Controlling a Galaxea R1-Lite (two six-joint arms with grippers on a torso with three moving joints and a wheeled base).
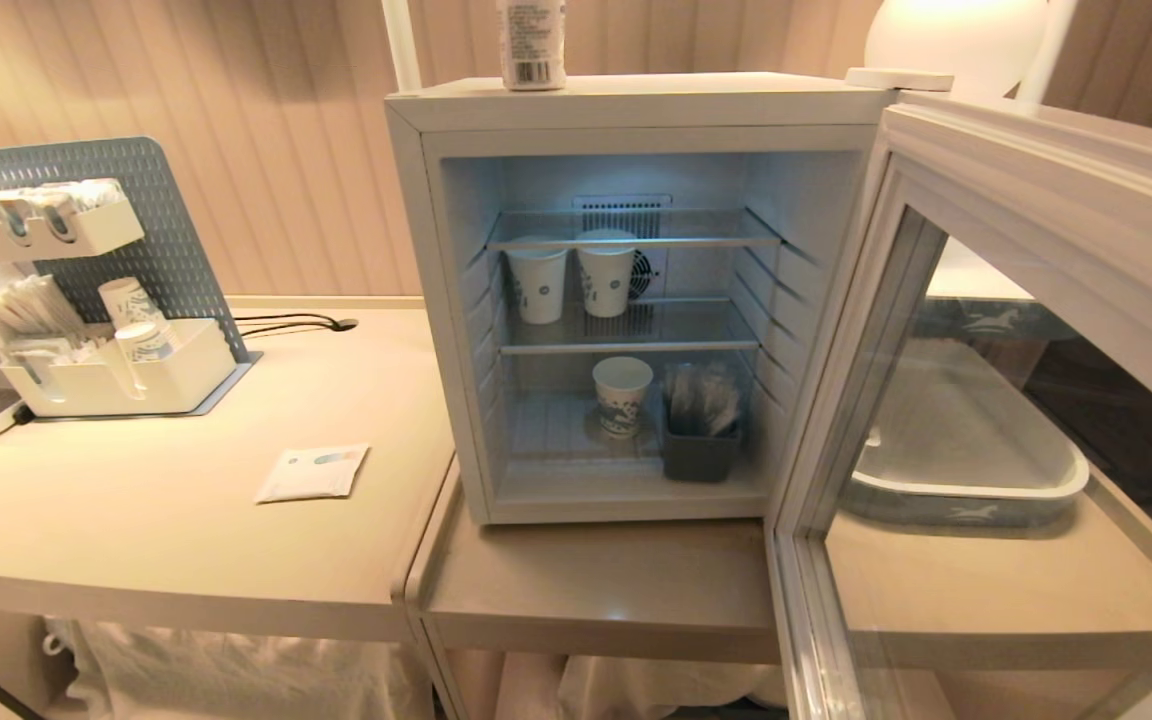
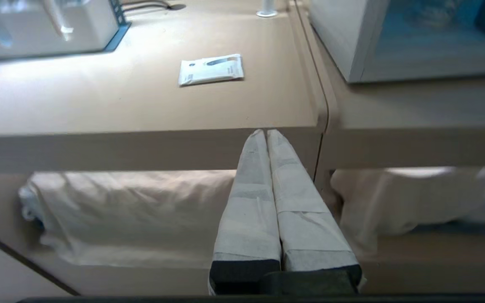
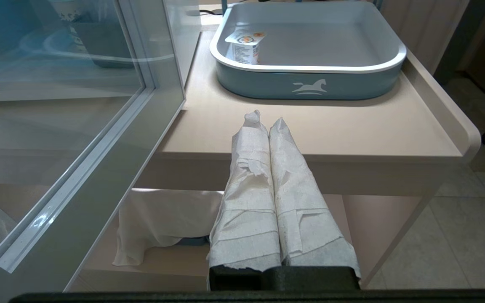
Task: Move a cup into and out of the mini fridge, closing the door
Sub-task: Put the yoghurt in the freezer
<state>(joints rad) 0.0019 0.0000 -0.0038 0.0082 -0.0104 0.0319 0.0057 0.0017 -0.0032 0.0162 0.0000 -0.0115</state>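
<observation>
Glossy glass door (image 1: 946,400) — smooth white mini fridge (image 1: 636,105), matt beige table (image 1: 166,520)

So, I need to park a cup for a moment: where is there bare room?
Free: the table around the paper sachet, the ledge before the mini fridge, and most of the grey tray beside its small yogurt pot. Crowded: the middle shelf with two cups, the bottom with one cup and a dark bin.

the white mini fridge (image 1: 636,110) stood on the table (image 1: 586,580), lit inside. its glass-fronted door (image 1: 986,300) hung wide open to the right. two paper cups (image 1: 573,280) sat on the middle glass shelf, a third cup (image 1: 622,395) below.
</observation>
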